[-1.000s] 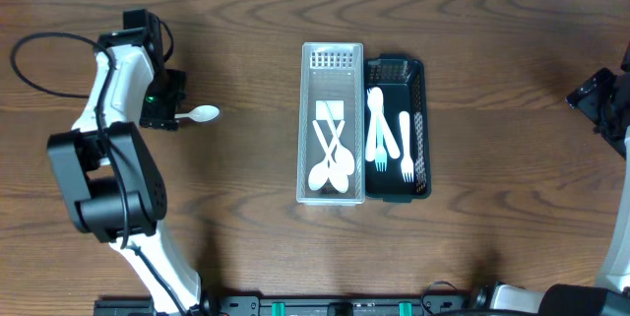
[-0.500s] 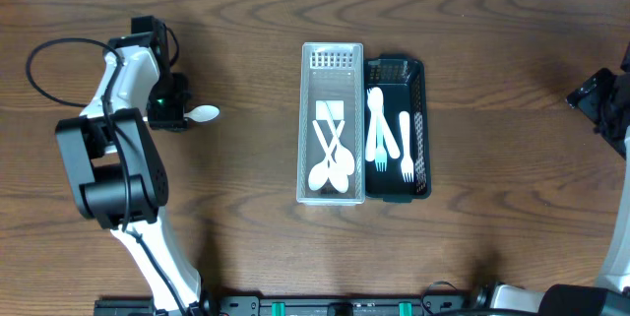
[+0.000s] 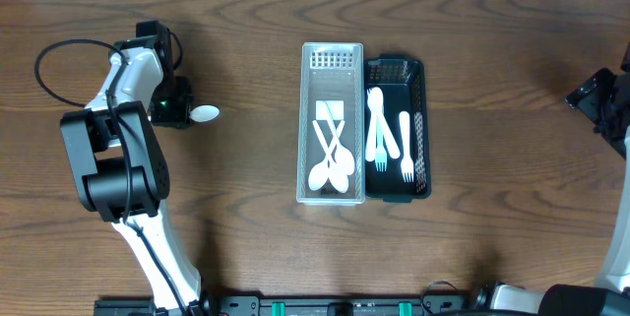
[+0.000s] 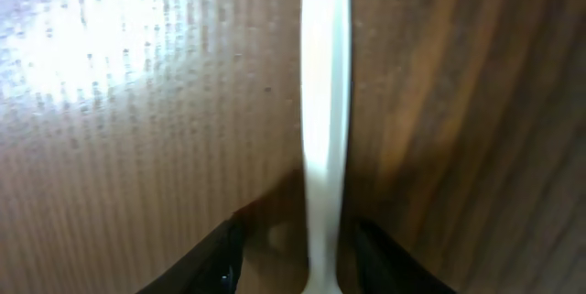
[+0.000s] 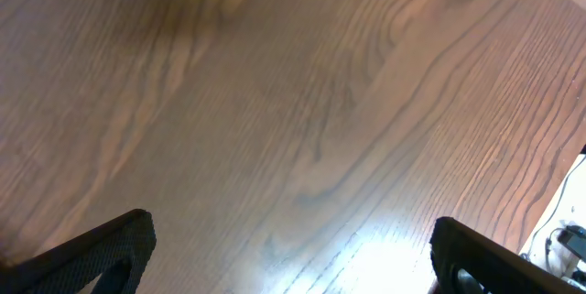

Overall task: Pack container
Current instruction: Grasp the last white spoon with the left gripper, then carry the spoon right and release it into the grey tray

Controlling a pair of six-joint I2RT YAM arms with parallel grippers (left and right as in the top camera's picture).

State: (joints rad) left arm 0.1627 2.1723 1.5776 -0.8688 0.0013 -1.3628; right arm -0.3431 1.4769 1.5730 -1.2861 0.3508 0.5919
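Observation:
A white plastic spoon lies on the wood table at the left. My left gripper is low over its handle end. In the left wrist view the handle runs between the two fingers, with a gap showing on either side, so the jaws are open around it. A clear container at the centre holds white spoons. A black basket beside it on the right holds white forks. My right gripper is open and empty over bare table at the far right edge.
The left arm's black cable loops over the table at the far left. The right wrist view shows mostly bare wood.
My left gripper has shifted a little right and toward the front, along the spoon's handle. The spoon, containers and right arm have not moved.

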